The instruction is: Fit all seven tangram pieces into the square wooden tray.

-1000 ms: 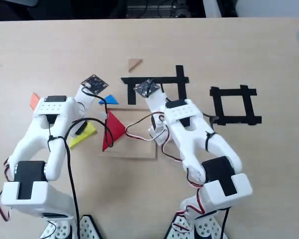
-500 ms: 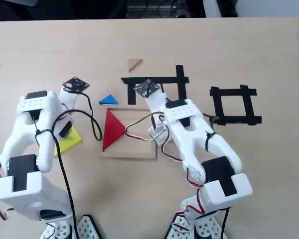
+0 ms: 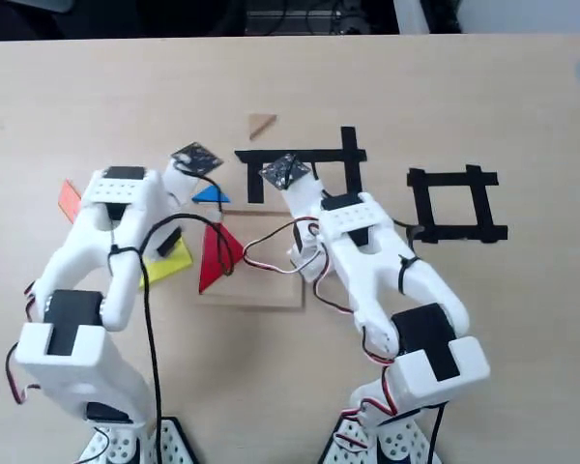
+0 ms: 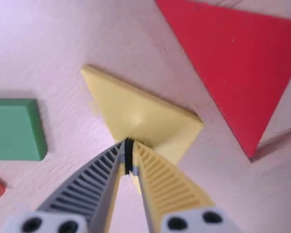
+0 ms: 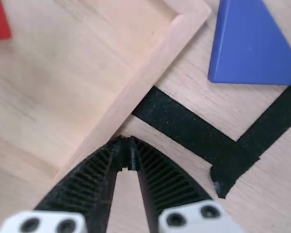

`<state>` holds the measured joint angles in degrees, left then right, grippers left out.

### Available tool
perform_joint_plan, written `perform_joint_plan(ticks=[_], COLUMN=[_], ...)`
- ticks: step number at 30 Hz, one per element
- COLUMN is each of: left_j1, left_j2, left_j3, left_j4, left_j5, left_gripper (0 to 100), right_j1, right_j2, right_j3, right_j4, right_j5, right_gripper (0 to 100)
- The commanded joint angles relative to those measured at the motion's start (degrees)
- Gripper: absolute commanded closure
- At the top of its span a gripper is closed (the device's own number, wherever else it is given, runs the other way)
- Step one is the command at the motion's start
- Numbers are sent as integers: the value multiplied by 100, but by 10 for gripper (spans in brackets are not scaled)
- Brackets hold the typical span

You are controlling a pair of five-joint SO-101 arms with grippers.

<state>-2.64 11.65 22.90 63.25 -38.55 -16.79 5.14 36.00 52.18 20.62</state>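
Note:
My left gripper (image 4: pixel 129 158) is shut on the near edge of the yellow triangle (image 4: pixel 140 116), which lies flat on the table just left of the big red triangle (image 4: pixel 237 63). In the high view the yellow triangle (image 3: pixel 167 261) sits beside the red triangle (image 3: pixel 216 255), which overlaps the left side of the wooden tray (image 3: pixel 271 298). A small blue triangle (image 3: pixel 211 194) lies behind the tray. My right gripper (image 5: pixel 128 158) is shut and holds nothing, hovering by the tray's rim (image 5: pixel 150 73) and the black tape (image 5: pixel 194 131).
A green square (image 4: pixel 14 128) and an orange piece (image 3: pixel 69 198) lie left of the left arm. A plain wooden triangle (image 3: pixel 262 123) rests farther back. Black tape outlines (image 3: pixel 456 205) mark the table to the right. The right arm covers the tray's right part.
The left arm swung out to the left with the yellow triangle, then came back right, bringing it beside the red triangle. The right arm stayed still.

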Motion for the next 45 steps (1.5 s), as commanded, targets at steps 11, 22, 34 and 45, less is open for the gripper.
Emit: perform_joint_plan(ticks=[11,22,34,45], left_j1=[-743,-857,171,-180], left_j2=[-967,62,264,193], left_j3=[4,-13,-303,-875], left_j4=[255,-246,290,1002], left_j5=[-255,-299,0,-167], left_gripper=[971,971,971,971], right_j1=[-105,-97,-114,-114], right_j2=[-31,-31,-31,-31], right_j3=[-110,-110,-110,-119], right_j4=[-53,-53,-53,-53], right_j5=[255,255,264,264], right_gripper=[987,987,987,987])
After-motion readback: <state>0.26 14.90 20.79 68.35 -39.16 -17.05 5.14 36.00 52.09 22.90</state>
